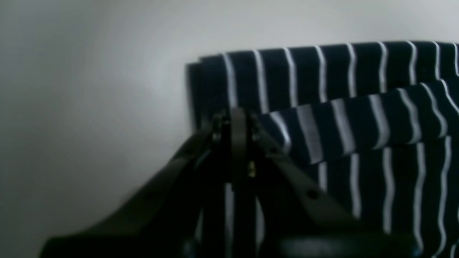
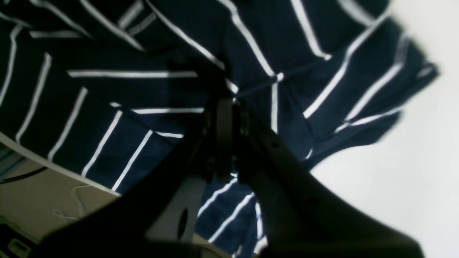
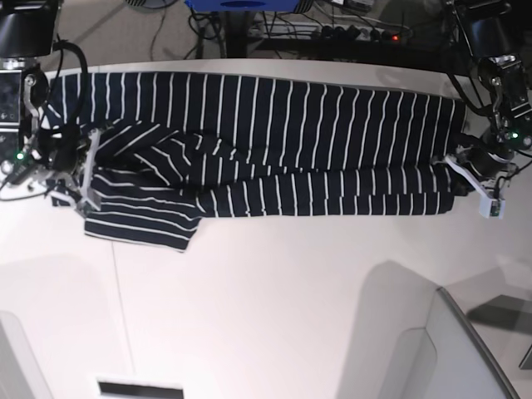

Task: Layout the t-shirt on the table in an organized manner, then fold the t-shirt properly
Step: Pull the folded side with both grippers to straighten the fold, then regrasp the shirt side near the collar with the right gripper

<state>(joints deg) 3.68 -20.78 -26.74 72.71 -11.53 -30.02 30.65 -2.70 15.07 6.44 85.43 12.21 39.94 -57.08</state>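
Black arms, white-tipped pincers, green lights, cables.

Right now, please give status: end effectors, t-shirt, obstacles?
Left end effector shut on t-shirt. Right end effector shut on t-shirt. Stretched across table, lengthwise fold. No obstacles.

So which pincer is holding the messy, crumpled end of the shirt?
The right pincer, by the rumpled sleeve of the t-shirt. The left pincer grips the flat, straight end.

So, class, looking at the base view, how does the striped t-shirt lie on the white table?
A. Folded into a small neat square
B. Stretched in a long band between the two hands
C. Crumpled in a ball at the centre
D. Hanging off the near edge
B: the t-shirt spans the table from the right hand to the left hand.
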